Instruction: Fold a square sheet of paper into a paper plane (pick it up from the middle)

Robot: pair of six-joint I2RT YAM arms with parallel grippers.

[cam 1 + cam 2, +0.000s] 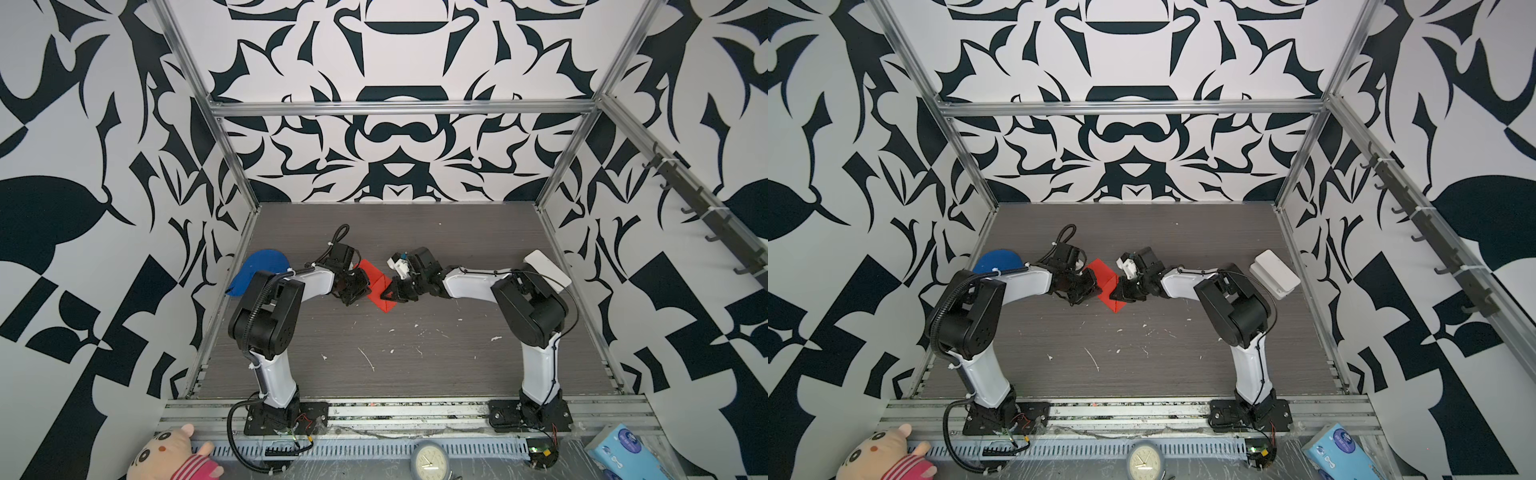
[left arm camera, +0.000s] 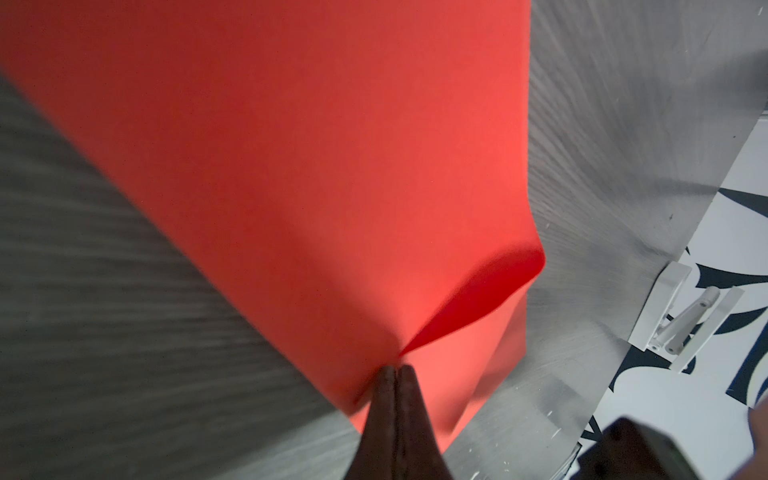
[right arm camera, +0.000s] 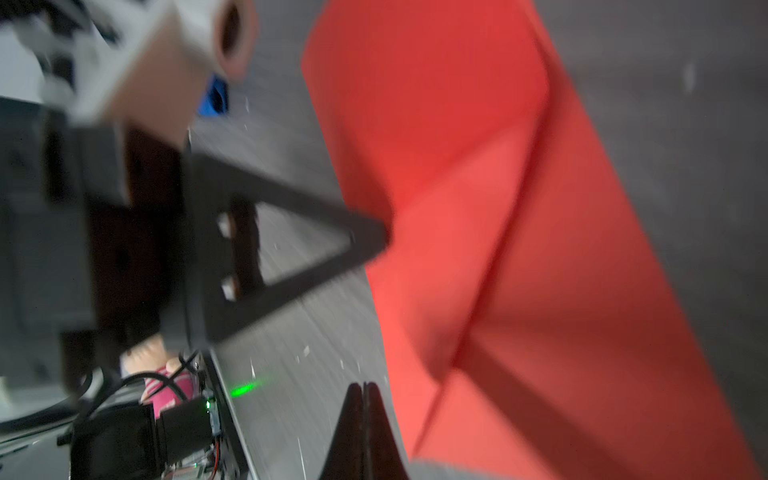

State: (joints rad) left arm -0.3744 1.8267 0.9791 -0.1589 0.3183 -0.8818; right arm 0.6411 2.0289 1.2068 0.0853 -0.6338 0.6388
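Two claws meet over the middle of the tabletop (image 1: 415, 365), and the square sheet of paper (image 1: 379, 286) lies between them, bright red and creased into overlapping flaps. The left claw (image 2: 395, 370) has its fingers pressed together on an edge of the sheet, where one layer curls over beside the grip. In the right wrist view, one of its dark triangular fingers (image 3: 368, 241) meets the paper's border. The right claw (image 3: 363, 386) is also pressed shut. Its tips sit just beside the sheet's near edge with no paper visible between them, and whether they touch it cannot be told. In both top views the two black wrists crowd in from either side, covering the left and right margins of the sheet, so only its central strip and two corners show. A blue cloth lump (image 1: 257, 268) lies behind the left arm's elbow, partly hidden by it and well apart from the paper. A white box (image 1: 548, 268) sits against the right wall behind the right arm's elbow. Small white flecks are scattered over the bare wood-grain surface in front of the sheet. Beyond the front rail are a plush toy (image 1: 174, 455), a small clock (image 1: 430, 461) and a blue tissue pack (image 1: 623, 449), all off the work surface.
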